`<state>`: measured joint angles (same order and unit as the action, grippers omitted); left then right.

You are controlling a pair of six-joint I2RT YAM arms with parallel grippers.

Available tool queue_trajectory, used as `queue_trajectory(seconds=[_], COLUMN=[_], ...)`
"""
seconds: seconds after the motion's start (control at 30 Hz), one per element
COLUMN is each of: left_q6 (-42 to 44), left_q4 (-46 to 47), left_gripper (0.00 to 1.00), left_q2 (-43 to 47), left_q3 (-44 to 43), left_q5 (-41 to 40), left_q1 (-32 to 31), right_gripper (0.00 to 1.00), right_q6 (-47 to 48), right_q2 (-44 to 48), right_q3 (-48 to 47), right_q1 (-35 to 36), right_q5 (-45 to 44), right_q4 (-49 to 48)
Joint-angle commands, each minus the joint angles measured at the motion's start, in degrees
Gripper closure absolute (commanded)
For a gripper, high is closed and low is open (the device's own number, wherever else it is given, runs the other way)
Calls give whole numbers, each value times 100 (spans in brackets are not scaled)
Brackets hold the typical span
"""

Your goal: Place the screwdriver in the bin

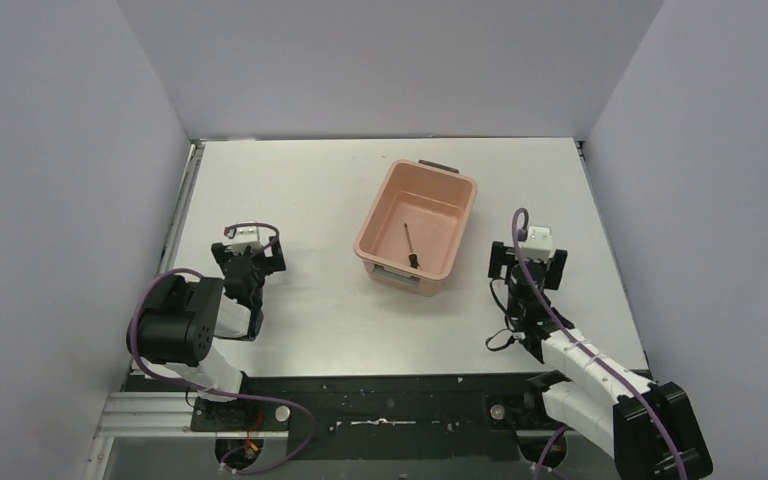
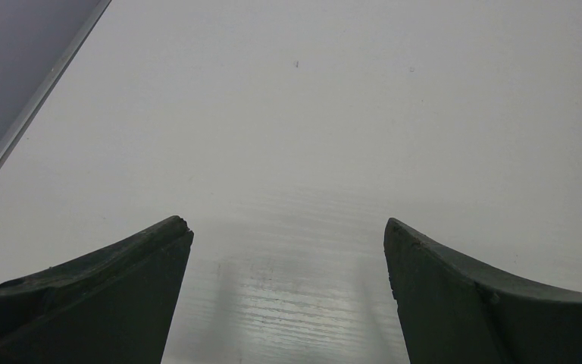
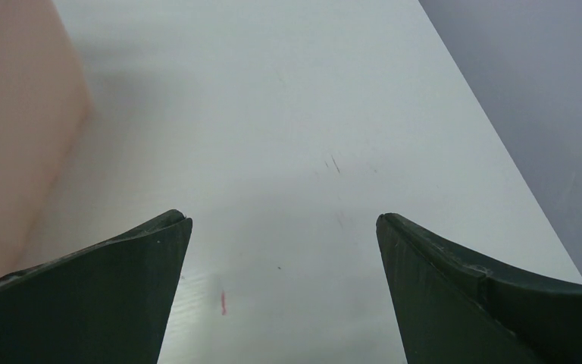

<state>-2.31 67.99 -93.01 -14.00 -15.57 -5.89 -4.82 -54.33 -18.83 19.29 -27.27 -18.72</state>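
Closest up, left pincer [image 2: 286, 227]: dark fingers wide apart, nothing between them, only bare white table [image 2: 348, 114] underneath. Same story with right pincer [image 3: 282, 221]: spread open, empty, low over the table, with the pink wall of the bin [image 3: 15, 114] just off to its left. From above, both set down near the front of the table, one on either side of the bin, neither touching it; right one near, left one well apart. Farther out, around the middle of the table, the bin itself, and inside it the screwdriver [image 1: 410, 245], flat on the bottom, thicker handle end toward the near wall, thin shaft pointing away. Judged done, or as good as: nothing left to pick up. To close out well: hold both pincers open and off the bin. Mind the right side, close to that pink wall; any pull-back best made straight toward the base and slowly, to avoid nudging the bin. No need to move the left at all.
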Motion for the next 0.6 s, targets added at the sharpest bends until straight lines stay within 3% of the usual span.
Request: queue_trajectory(seconds=[0.0,0.2,0.57], left_q6=[46,44,46], left_q4=[183,180,163], left_gripper=[3,3,3], left_q2=[76,78,74], left_q3=[-33,-25,-37], left_q5=[89,93,107], left_q1=[27,27,27], right_gripper=[0,0,0], right_q6=[80,163,-52], right_q2=[-91,-465,-626], right_q3=[665,1310,1412], right_q1=[-88,-180,-242], right_q5=[-685,-320,-139], right_q4=[-2008,-2971,-3141])
